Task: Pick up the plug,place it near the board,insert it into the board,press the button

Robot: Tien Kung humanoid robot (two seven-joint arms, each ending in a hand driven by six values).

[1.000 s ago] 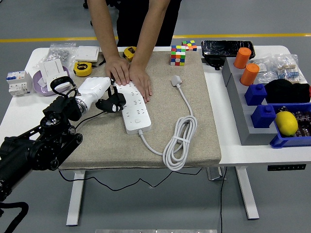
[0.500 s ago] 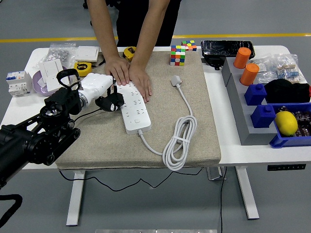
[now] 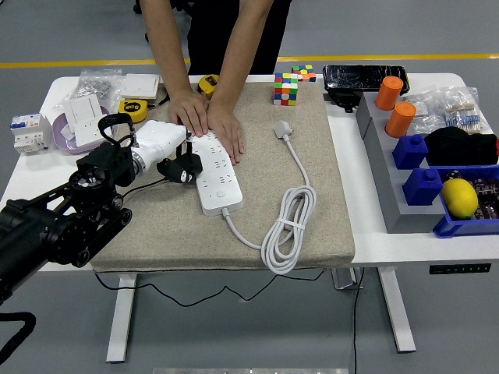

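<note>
A white power strip (image 3: 217, 178) lies lengthwise on the beige mat (image 3: 164, 226). A person at the far side presses both hands (image 3: 209, 121) flat on its far end. My left hand (image 3: 182, 166), with a white palm and black fingers, hangs at the strip's left edge, curled around a small black plug whose thin black cable (image 3: 139, 187) trails back toward me. The plug itself is mostly hidden by the fingers. The strip's own white plug (image 3: 282, 128) and coiled white cord (image 3: 289, 224) lie on the mat to the right.
A Rubik's cube (image 3: 285, 88) stands at the mat's far edge. Tape measures (image 3: 132, 110) and white parts sit far left. At the right are orange cups (image 3: 394, 105), a grey tray (image 3: 383, 167) and blue bins with a lemon (image 3: 460, 197).
My left hand has shifted a little right and away from me, bringing the black plug closer to the strip's left edge. The person's hands have stayed put.
</note>
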